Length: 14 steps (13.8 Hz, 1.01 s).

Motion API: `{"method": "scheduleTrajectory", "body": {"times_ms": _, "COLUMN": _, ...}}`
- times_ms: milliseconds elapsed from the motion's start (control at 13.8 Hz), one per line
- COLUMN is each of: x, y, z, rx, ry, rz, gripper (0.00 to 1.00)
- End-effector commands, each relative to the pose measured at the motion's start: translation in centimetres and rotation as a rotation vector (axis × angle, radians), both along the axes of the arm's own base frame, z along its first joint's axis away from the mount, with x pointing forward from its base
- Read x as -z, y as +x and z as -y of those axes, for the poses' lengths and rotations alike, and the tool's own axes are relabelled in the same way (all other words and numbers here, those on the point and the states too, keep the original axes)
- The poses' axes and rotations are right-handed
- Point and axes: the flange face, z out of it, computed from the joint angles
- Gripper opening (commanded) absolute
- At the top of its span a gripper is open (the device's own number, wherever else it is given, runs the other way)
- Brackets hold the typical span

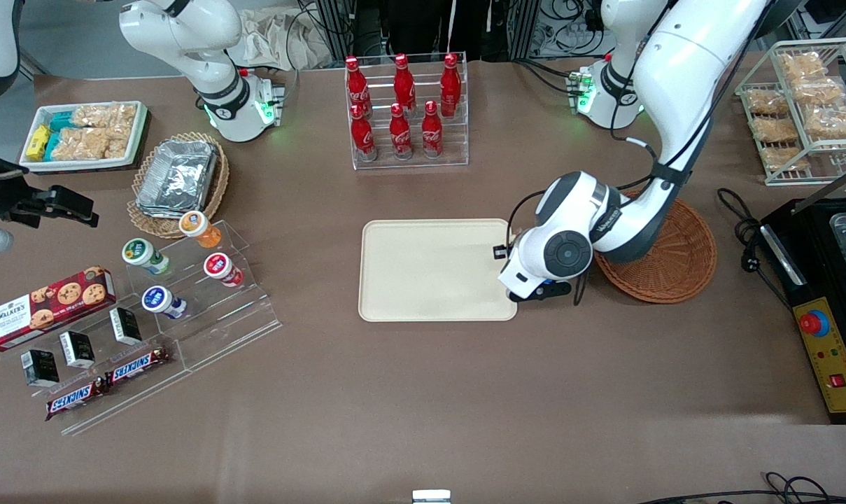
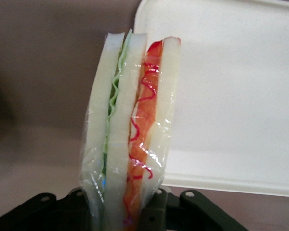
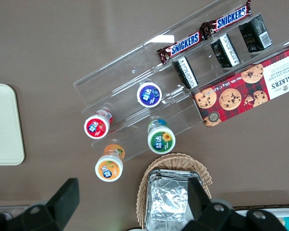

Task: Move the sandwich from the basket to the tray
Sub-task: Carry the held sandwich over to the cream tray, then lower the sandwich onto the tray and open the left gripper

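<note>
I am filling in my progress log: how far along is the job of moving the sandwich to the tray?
Done: the sandwich is out of the basket, which shows no food. In hand: the gripper is shut on the sandwich, at the tray edge nearest the basket. Left: carry it over the tray, lower it and release.

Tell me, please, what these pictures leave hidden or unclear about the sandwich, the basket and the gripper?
- Sandwich: in the front view the left arm's wrist covers it; only the wrist view shows it, wrapped and held.
- Gripper: at the tray's edge nearest the basket; in the front view the arm hides what it holds.
- Basket: the arm covers part of it in the front view, so that part's contents cannot be seen.
</note>
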Motion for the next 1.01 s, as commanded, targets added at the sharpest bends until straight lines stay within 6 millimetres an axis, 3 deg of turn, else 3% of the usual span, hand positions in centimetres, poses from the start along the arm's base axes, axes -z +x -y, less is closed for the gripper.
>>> {"method": "scheduleTrajectory", "body": {"times_ms": 0, "x": 1.2, "y": -0.4, "z": 2.7, "rx": -0.006, "ry": 0.016, "rz": 0.011, "gripper": 0.31}}
{"method": "scheduleTrajectory", "body": {"times_ms": 289, "x": 2.7, "y": -0.5, "z": 3.4, "rx": -0.004, "ry": 0.009, "rz": 0.018, "gripper": 0.31}}
{"method": "scheduleTrajectory", "body": {"times_ms": 578, "x": 6.1, "y": -1.0, "z": 3.7, "rx": 0.015, "ry": 0.044, "rz": 0.017, "gripper": 0.31}}
{"method": "scheduleTrajectory", "body": {"times_ms": 794, "x": 6.5, "y": -1.0, "z": 3.7, "rx": 0.014, "ry": 0.043, "rz": 0.012, "gripper": 0.37}}
{"method": "scheduleTrajectory", "body": {"times_ms": 867, "x": 6.5, "y": -0.9, "z": 3.6, "rx": 0.015, "ry": 0.044, "rz": 0.013, "gripper": 0.52}}
{"method": "scheduleTrajectory", "body": {"times_ms": 939, "x": 6.4, "y": -0.9, "z": 3.7, "rx": 0.015, "ry": 0.044, "rz": 0.014, "gripper": 0.90}}
